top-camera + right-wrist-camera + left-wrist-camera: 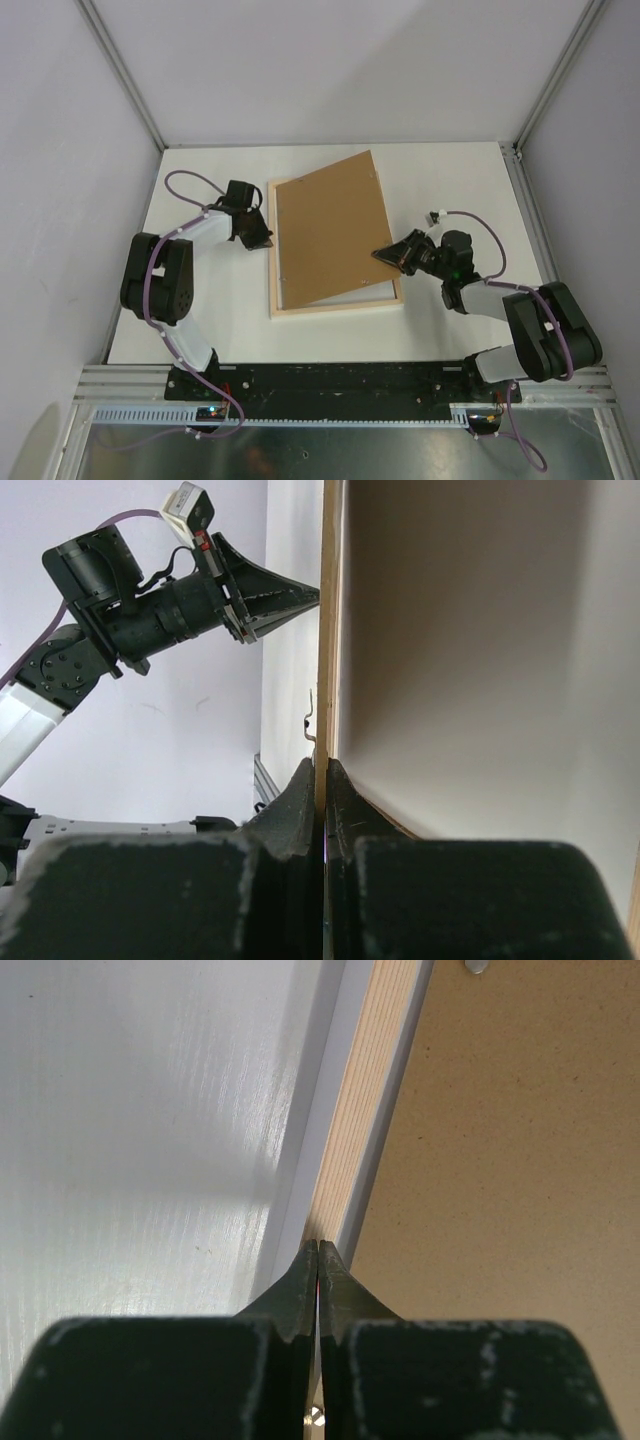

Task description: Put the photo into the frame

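Top view: the frame (335,305) is lying wood-side up in the middle of the table (220,320), with the brown backing board (330,235) tilting over it. The left gripper (262,240) is sitting at the frame's 9 o'clock and the right gripper (382,255) at its 3 o'clock.

Left wrist: the left gripper (317,1245) is pressing its fingers together on nothing, its tips seemingly touching the frame (365,1110).

Right wrist: the right gripper (322,770) is pinching the backing board (327,630) by its edge.

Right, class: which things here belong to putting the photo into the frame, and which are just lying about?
Belong to the job:
- frame, lying back up
- backing board, tilted up, clamped by the right gripper
- left gripper, shut, at the frame's left rail
- the photo: not in view

Just surroundings:
- table
- enclosure walls
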